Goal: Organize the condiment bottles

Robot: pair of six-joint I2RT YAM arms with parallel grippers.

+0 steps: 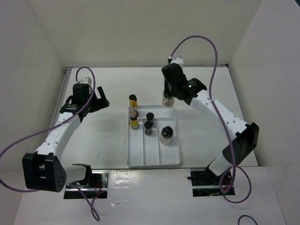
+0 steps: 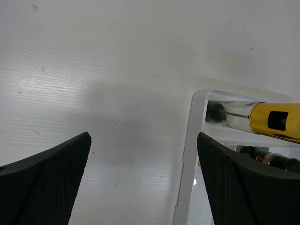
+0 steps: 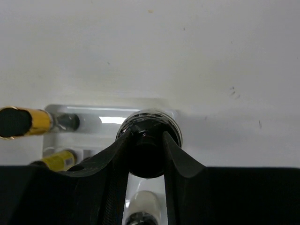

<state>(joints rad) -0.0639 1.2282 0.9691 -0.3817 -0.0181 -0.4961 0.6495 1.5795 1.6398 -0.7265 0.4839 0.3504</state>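
- right gripper is pinching a jar by its black cap, and the jar sits upright straight under the fingers
- tray starts just base-side of it, far right corner nearest
- left gripper is spread wide with nothing in it, well off to the side, so it's the right arm's move I'd say

My left gripper has bare table below it. The tray wall stands just on its right. The bottles crowd the tray's far half; its near half is free.
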